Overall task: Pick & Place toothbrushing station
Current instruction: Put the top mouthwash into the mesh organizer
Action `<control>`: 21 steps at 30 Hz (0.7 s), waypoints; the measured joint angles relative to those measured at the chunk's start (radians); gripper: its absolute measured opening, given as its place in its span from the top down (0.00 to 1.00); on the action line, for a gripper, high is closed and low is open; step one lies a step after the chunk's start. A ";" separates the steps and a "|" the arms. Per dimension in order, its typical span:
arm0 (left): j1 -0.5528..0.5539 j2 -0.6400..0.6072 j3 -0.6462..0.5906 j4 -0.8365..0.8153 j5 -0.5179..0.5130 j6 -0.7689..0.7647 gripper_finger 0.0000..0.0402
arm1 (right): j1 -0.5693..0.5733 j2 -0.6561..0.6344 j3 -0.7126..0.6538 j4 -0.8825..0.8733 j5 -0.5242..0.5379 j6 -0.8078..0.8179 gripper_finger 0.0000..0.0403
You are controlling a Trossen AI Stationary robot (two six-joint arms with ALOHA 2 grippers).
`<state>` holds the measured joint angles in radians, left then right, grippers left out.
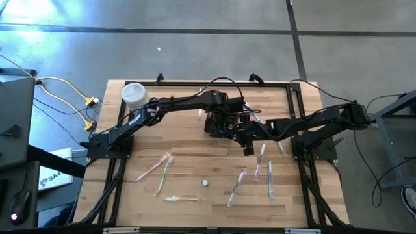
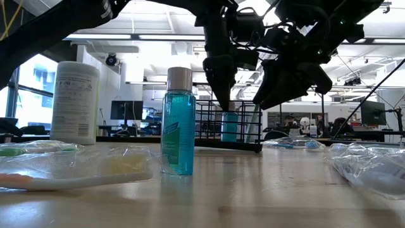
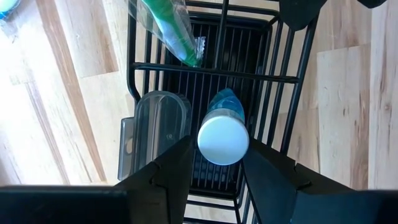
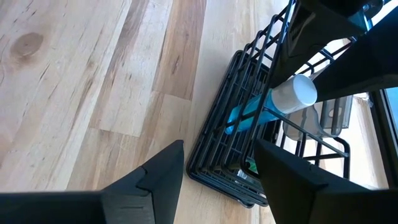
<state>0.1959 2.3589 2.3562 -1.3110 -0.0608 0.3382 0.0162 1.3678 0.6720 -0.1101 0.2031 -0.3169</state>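
Container [image 1: 133,94]: white, stood at the table's [image 1: 195,175] far left corner.
Left gripper [image 3: 214,163]: hung over the caddy, jaws spread either side of a white-capped blue bottle [image 3: 222,134].
Caddy [image 1: 220,122]: black wire, sat mid-table toward the far edge, holding that bottle.
Right gripper [image 4: 219,167]: poised just right of the caddy, jaws spread, gripping nothing.
Toothbrushes [image 1: 263,170]: lay scattered along the near side.

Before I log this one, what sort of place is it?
Probably a robotics lab in an open office: a wooden table with a black frame, cables across a concrete floor, and desks with monitors under strip lights behind the caddy.
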 joint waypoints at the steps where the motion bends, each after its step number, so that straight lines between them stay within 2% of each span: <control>1: 0.000 0.000 0.000 -0.001 0.001 -0.001 0.63 | 0.000 0.000 0.000 0.000 0.000 0.000 0.53; 9: 0.001 0.000 0.000 -0.003 0.003 -0.003 0.63 | 0.000 0.000 0.000 0.000 0.002 0.000 0.53; 15: 0.028 0.000 0.000 -0.012 0.111 -0.006 0.63 | 0.000 0.000 0.000 -0.001 0.003 0.001 0.53; 21: 0.040 0.000 0.000 -0.023 0.127 -0.008 0.63 | 0.000 0.000 0.000 -0.001 0.005 0.001 0.53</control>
<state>0.2355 2.3585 2.3562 -1.3336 0.0663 0.3303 0.0166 1.3678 0.6724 -0.1112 0.2077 -0.3157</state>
